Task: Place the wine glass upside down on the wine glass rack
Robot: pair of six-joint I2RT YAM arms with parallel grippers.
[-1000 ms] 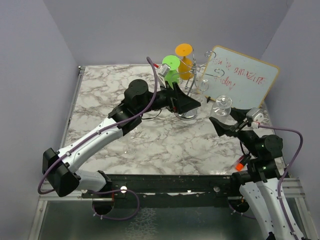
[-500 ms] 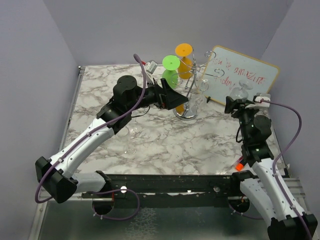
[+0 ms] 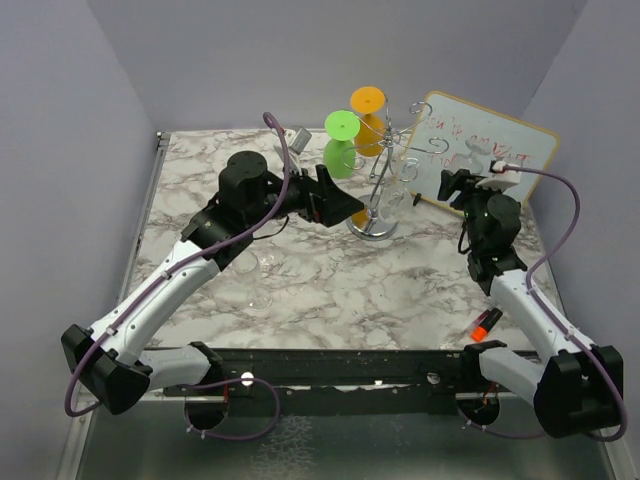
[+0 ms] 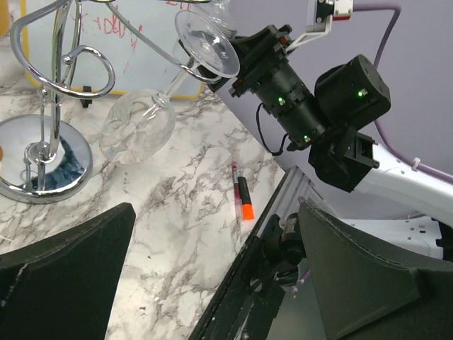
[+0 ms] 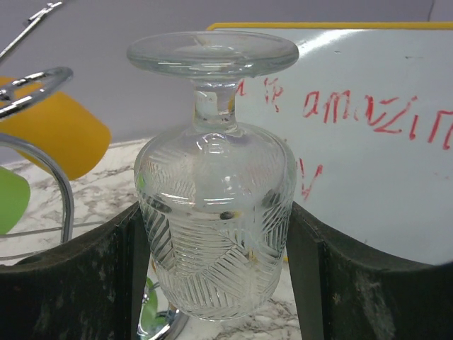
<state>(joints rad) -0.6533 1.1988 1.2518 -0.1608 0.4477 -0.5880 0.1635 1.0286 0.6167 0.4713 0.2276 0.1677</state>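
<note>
Right gripper (image 5: 216, 263) clamps the inverted glass (image 5: 212, 205): slide its stem level into a rack (image 3: 377, 228) arm; left gripper (image 3: 348, 205) is spread wide, empty.

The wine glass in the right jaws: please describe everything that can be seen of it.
The wine glass is clear, with cut slanted lines on its bowl, a short stem and a round flat foot. It is upright but upside down, foot on top. The jaws of the right gripper hold the bowl from both sides; nothing else seems to touch it. The whiteboard is behind it.
</note>
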